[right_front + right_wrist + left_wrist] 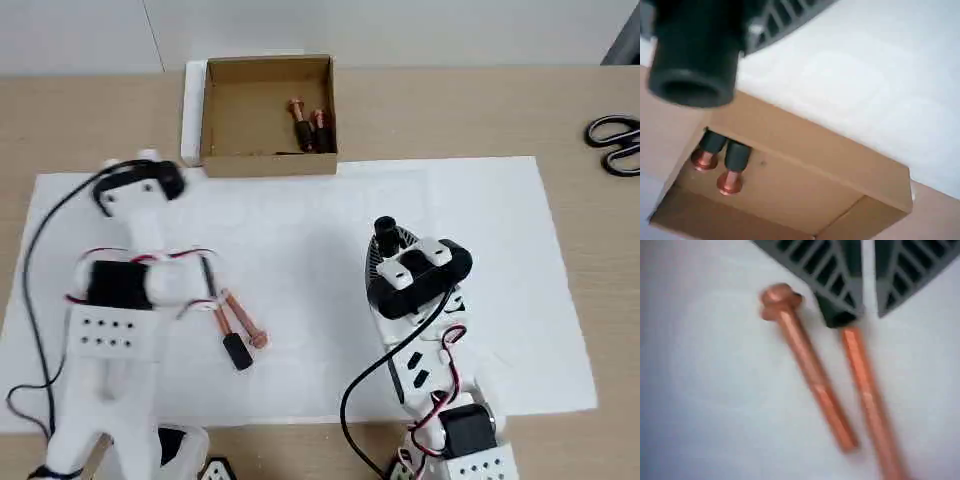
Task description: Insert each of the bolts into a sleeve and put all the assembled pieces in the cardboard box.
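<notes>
The right gripper [385,240] is clamping a black sleeve [385,227], its arm pointing to 12 o'clock. The right wrist view is showing the sleeve's hollow mouth. The cardboard box [270,163], at 11 o'clock, is holding two assembled pieces [308,125]. The left gripper [860,315], jaws slightly apart and gripping nothing, is angling toward 12 o'clock over a loose bolt [807,365] and a sleeved bolt [867,390].

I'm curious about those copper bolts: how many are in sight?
4. Two sleeved bolts lie in the cardboard box; a bare bolt and a bolt with a black sleeve lie side by side on the paper. Some may be hidden.
</notes>
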Action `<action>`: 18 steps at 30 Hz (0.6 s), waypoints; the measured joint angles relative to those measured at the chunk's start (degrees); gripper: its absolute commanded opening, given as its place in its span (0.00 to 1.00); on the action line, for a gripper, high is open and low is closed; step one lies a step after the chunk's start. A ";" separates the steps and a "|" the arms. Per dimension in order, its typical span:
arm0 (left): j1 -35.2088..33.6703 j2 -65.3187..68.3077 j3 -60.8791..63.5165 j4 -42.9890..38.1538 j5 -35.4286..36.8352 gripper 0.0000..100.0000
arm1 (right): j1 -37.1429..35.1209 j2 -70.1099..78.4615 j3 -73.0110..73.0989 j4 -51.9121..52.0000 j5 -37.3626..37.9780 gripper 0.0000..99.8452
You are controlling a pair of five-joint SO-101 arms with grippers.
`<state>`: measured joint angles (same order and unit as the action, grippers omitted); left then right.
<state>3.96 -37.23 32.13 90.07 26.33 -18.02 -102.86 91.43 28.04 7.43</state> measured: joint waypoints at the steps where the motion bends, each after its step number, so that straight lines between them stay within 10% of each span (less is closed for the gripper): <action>1: 1.76 0.00 0.00 0.00 1.05 0.01 | -0.09 0.00 0.00 -0.53 0.00 0.00; 18: 3.69 0.26 3.78 -1.23 6.07 0.11 | -0.09 0.00 -2.55 -6.15 -5.19 0.00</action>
<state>7.65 -36.97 35.91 88.84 32.40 -18.11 -102.86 88.88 21.89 2.24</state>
